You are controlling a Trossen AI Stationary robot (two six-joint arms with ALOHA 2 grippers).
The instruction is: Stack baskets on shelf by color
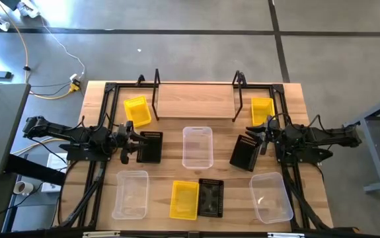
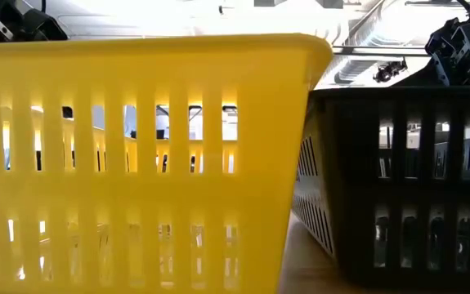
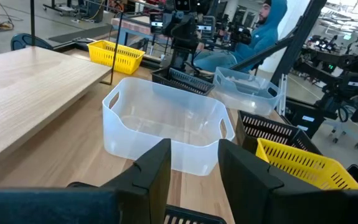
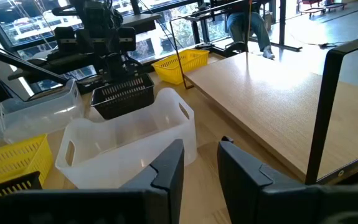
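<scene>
The shelf (image 1: pixel 196 102) stands at the table's far edge, with a yellow basket (image 1: pixel 137 111) beside its left end and another (image 1: pixel 262 110) beside its right end. My left gripper (image 1: pixel 129 145) is part open and empty above a black basket (image 1: pixel 151 147) left of the middle. My right gripper (image 1: pixel 261 137) is part open and empty above a second black basket (image 1: pixel 246 153), which sits askew. A clear basket (image 1: pixel 197 147) rests on the table between them. Along the near edge lie a clear basket (image 1: pixel 131 194), a yellow one (image 1: pixel 184 199), a black one (image 1: pixel 211 198) and another clear one (image 1: pixel 271 196). My left gripper (image 3: pixel 194 165) holds nothing; the black basket lies below the fingers. The fingers come from the table's left, slanting down. The black basket rests on the table. My right gripper (image 3: pixel 179 59) hovers above the second black basket without touching it, coming from above and from the table's right. The basket is tilted and turned askew. The fingers are empty in my own wrist picture.
The shelf plank (image 4: pixel 272 93) is bare between its black rod frames (image 4: pixel 328 106). Bare wood lies between the middle clear basket and the near row. A person in a blue hood (image 3: pixel 269 25) sits beyond the table's right side. Cables run over the floor at far left.
</scene>
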